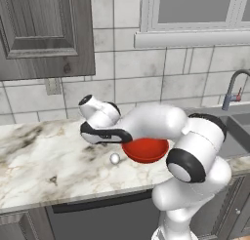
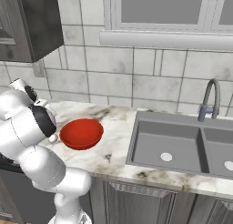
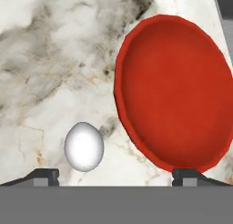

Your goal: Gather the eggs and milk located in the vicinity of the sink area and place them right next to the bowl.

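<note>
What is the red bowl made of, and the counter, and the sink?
Bowl: probably glazed ceramic or plastic; plain glossy red with a soft shine. Counter: looks like polished marble; white with grey and brown veins. Sink: seems brushed metal; even matte grey, like its tap. It is all rendered, so these are guesses.

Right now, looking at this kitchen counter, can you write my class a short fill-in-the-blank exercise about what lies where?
1. The bowl on the counter is coloured ____.
2. The small glossy egg beside the bowl is coloured ____.
3. The sink has ____ basins.
4. The gripper's jaws stand ____, holding nothing.

Missing words: red; white; two; open
</note>
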